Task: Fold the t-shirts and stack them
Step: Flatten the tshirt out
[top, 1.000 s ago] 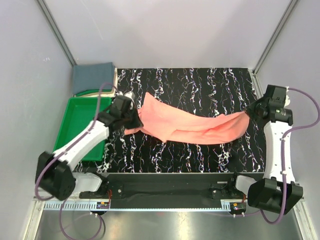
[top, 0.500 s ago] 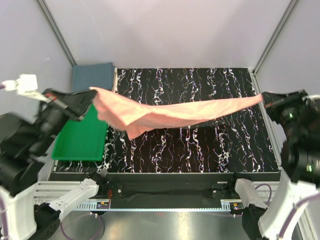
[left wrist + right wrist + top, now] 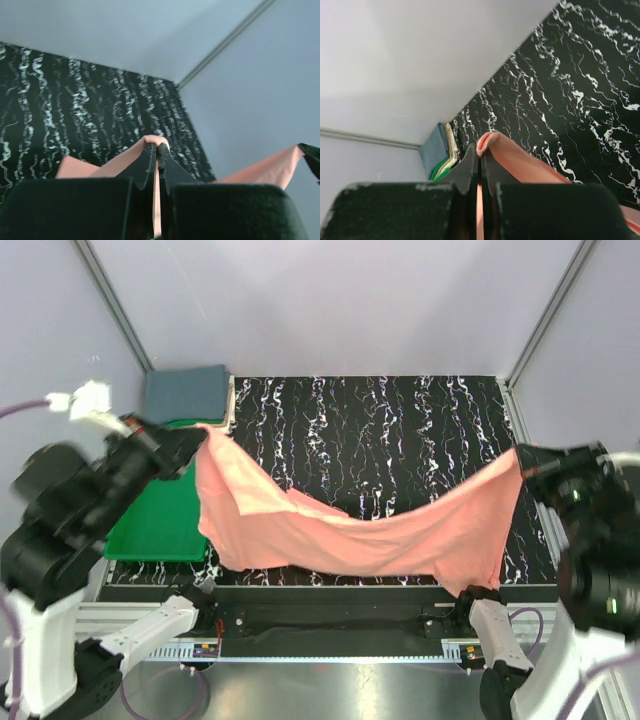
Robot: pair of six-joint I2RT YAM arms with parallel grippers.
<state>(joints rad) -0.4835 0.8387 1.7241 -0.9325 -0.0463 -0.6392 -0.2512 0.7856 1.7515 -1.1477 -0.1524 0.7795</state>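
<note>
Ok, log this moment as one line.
left gripper: shut on salmon-pink cloth t-shirt | right gripper: shut on its other end | shirt: hangs between them, sagging mid-span | slate blue-grey folded t-shirt: far-left corner

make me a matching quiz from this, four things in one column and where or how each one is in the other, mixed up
1 pink t-shirt
2 blue-grey t-shirt
3 green tray
4 left tool

a folded, far left corner
b shut on a shirt corner
c held up, sagging in the middle
d flat, left of the black marbled tabletop

Pairs: 1-c, 2-a, 3-d, 4-b
</note>
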